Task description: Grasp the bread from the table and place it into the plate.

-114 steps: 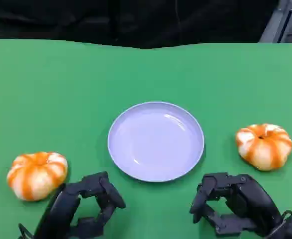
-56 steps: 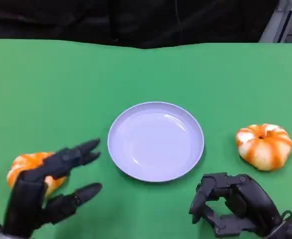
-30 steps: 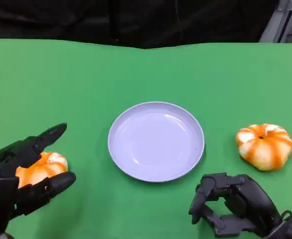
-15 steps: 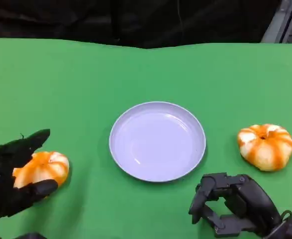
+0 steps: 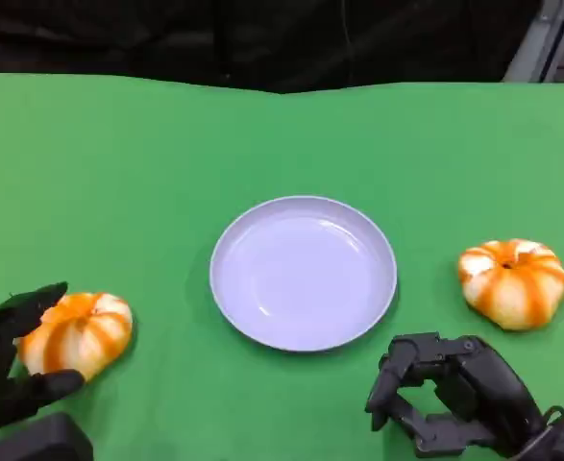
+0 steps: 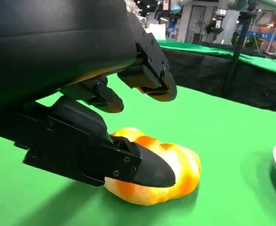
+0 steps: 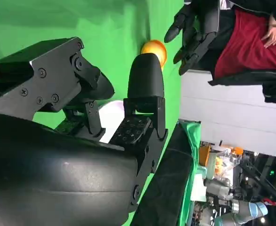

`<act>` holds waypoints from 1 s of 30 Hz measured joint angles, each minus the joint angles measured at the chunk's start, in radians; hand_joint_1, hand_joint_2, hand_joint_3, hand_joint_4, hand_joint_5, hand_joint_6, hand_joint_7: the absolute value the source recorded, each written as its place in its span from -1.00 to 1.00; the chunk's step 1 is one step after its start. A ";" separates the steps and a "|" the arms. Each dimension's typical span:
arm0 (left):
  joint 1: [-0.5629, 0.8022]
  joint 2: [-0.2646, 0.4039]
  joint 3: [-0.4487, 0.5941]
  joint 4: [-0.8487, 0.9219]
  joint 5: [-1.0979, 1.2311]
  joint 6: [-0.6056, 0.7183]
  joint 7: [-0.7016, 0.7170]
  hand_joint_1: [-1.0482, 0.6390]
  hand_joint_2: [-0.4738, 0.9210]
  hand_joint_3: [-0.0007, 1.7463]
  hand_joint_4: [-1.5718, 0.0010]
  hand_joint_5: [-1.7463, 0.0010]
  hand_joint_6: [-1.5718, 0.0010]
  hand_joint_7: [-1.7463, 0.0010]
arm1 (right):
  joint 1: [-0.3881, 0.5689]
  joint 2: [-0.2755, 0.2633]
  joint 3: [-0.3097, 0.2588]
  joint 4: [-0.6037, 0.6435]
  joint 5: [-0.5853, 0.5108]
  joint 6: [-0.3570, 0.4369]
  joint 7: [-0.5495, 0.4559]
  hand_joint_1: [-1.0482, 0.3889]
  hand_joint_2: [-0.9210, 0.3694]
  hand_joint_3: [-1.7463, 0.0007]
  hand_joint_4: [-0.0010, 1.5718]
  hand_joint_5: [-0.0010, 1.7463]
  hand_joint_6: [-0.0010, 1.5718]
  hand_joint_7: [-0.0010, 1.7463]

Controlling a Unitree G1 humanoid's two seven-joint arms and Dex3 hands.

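At the table's near-left corner, the left hand [image 5: 12, 370], fingers spread, is bracketing the bread [image 5: 75, 331]; a loose grip risks it rolling away.

- A green cloth [image 5: 282, 144] covers the table from edge to edge; black drape [image 5: 243, 38] hangs behind its far edge at 12 o'clock.
- At 1 o'clock, a grey metal frame [image 5: 541, 38] slants in the corner.
- The left wrist view shows a bright hall beyond: another green-covered table [image 6: 250, 59], black skirting [image 6: 208, 75], a dark pole [image 6: 236, 47], overhead lights.
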 measured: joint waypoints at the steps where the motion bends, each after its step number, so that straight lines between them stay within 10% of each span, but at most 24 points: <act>1: -0.005 0.001 -0.007 0.008 -0.002 0.000 0.004 -0.78 1.00 -0.78 0.21 0.99 0.29 0.99 | 0.000 0.000 0.000 0.000 0.000 0.000 0.000 0.61 -0.50 -0.20 0.16 0.52 0.19 0.17; 30: -0.145 0.021 -0.156 0.232 -0.080 -0.005 0.006 -0.75 1.00 -0.80 0.28 1.00 0.26 0.98 | 0.000 -0.001 -0.001 -0.002 0.001 0.001 0.009 0.60 -0.53 -0.16 0.16 0.50 0.20 0.14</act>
